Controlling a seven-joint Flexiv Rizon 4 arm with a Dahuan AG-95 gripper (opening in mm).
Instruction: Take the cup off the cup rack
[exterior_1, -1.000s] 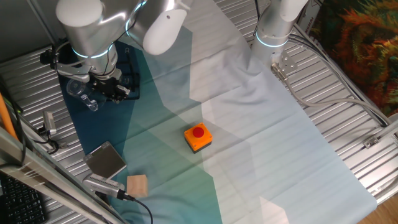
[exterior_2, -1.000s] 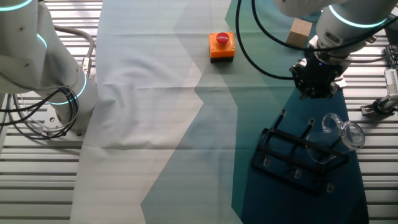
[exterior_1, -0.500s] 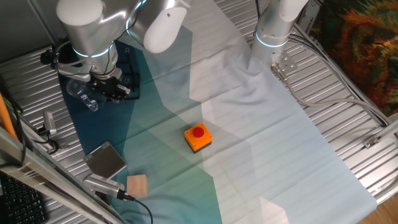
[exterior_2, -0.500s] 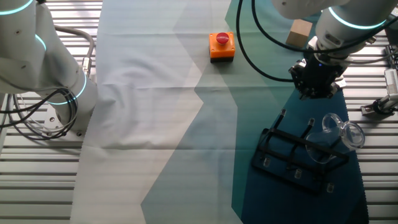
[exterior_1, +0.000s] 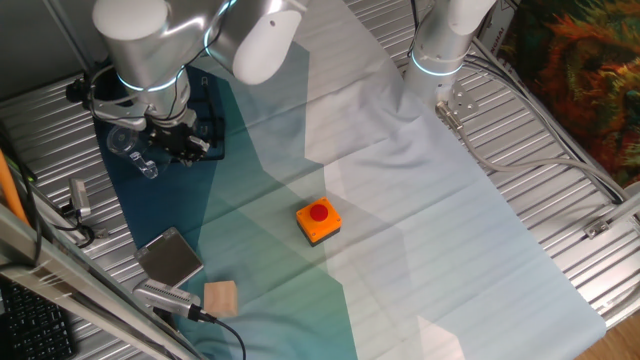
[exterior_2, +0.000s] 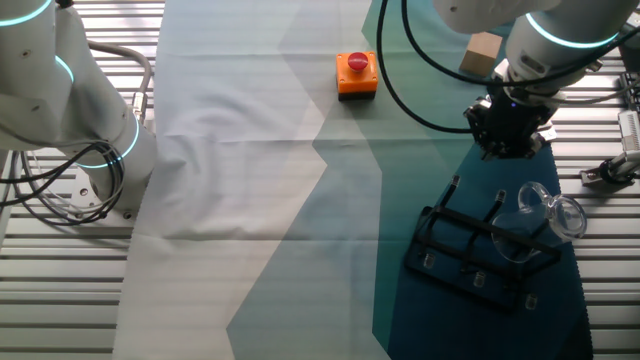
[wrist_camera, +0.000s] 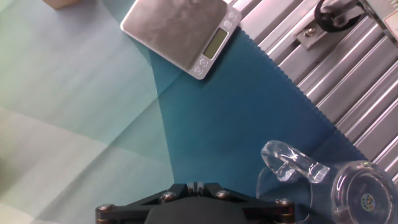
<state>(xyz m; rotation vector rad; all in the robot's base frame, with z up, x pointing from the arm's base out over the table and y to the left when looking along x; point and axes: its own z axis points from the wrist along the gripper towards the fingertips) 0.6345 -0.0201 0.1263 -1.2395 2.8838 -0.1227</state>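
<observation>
The clear cup (exterior_2: 548, 212) hangs tilted on a peg at the right end of the black wire cup rack (exterior_2: 478, 250). In the one fixed view the cup (exterior_1: 130, 148) shows left of the hand, and the rack (exterior_1: 205, 132) is partly hidden behind it. My gripper (exterior_2: 507, 138) hovers above the dark blue cloth, just beyond the rack and apart from the cup. In the hand view its fingertips (wrist_camera: 194, 185) sit pressed together with nothing between them. The cup (wrist_camera: 351, 190) lies at the lower right there. The rack is out of that view.
An orange button box (exterior_2: 357, 73) stands on the cloth. A wooden block (exterior_2: 483, 50) and a square grey metal scale (wrist_camera: 180, 30) lie beyond the gripper. A second robot's base (exterior_2: 90, 130) stands on the ribbed metal table (exterior_2: 60, 290).
</observation>
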